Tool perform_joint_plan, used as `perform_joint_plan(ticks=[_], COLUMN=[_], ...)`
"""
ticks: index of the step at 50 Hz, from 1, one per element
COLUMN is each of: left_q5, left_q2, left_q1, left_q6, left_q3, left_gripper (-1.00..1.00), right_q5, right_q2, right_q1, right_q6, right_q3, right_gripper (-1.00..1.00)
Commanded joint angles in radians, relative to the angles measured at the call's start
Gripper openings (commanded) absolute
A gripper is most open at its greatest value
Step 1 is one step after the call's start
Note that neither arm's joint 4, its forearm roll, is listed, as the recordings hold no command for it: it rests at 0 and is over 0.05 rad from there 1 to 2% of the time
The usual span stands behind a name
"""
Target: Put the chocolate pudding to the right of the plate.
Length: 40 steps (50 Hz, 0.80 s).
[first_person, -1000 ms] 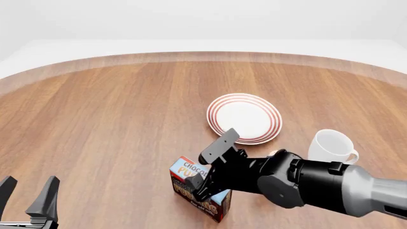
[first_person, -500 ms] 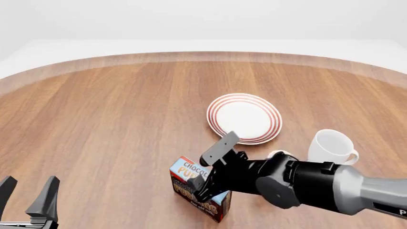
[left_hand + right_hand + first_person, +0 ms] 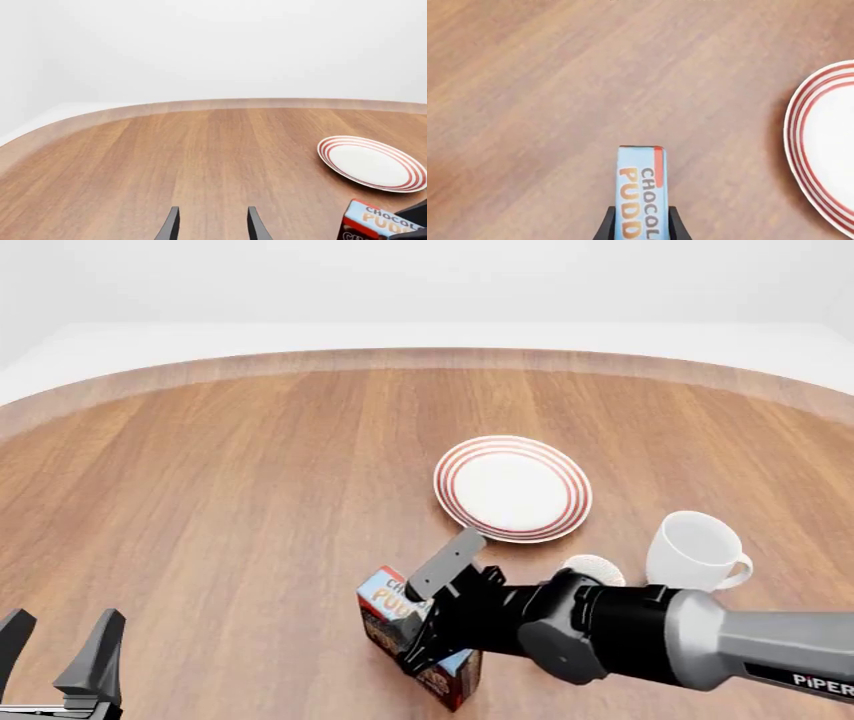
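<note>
Two grippers are in view, and only the right gripper (image 3: 430, 625) is working: its fingers (image 3: 607, 225) are closed on the two long sides of the chocolate pudding (image 3: 395, 612), which the right wrist view shows held between them with its light-blue top facing the camera. The box sits low over the table (image 3: 240, 500), at about 7 o'clock from the plate (image 3: 513, 488) and apart from it; I cannot tell if it touches the wood or is a little lifted. The left gripper (image 3: 60, 660) waits at the near left edge with its jaws apart and nothing between them, far from the box. The goal place lies at 3 o'clock of the plate, so from the gripper it is toward about 2 o'clock, past the plate's near rim. I judge that a white mug (image 3: 697, 550) and a small white round thing (image 3: 591, 568) beside it stand near that way, so the carry probably needs care there.
</note>
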Motion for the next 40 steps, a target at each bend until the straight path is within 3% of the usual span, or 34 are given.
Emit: perform_joint_plan(ticks=[1,40], left_q5=[0.0,0.0], left_q2=[0.0,0.0], left_q1=[0.0,0.0], left_q6=[0.0,0.0], left_q3=[0.0,0.0], left_gripper=[1.0,1.0], right_q5=[-0.009,-0.009], right_q2=[0.037,0.037], right_q1=[0.022,0.022], right_q6=[0.007,0.007], right_q3=[0.001,0.001], right_gripper=[-1.0,-1.0])
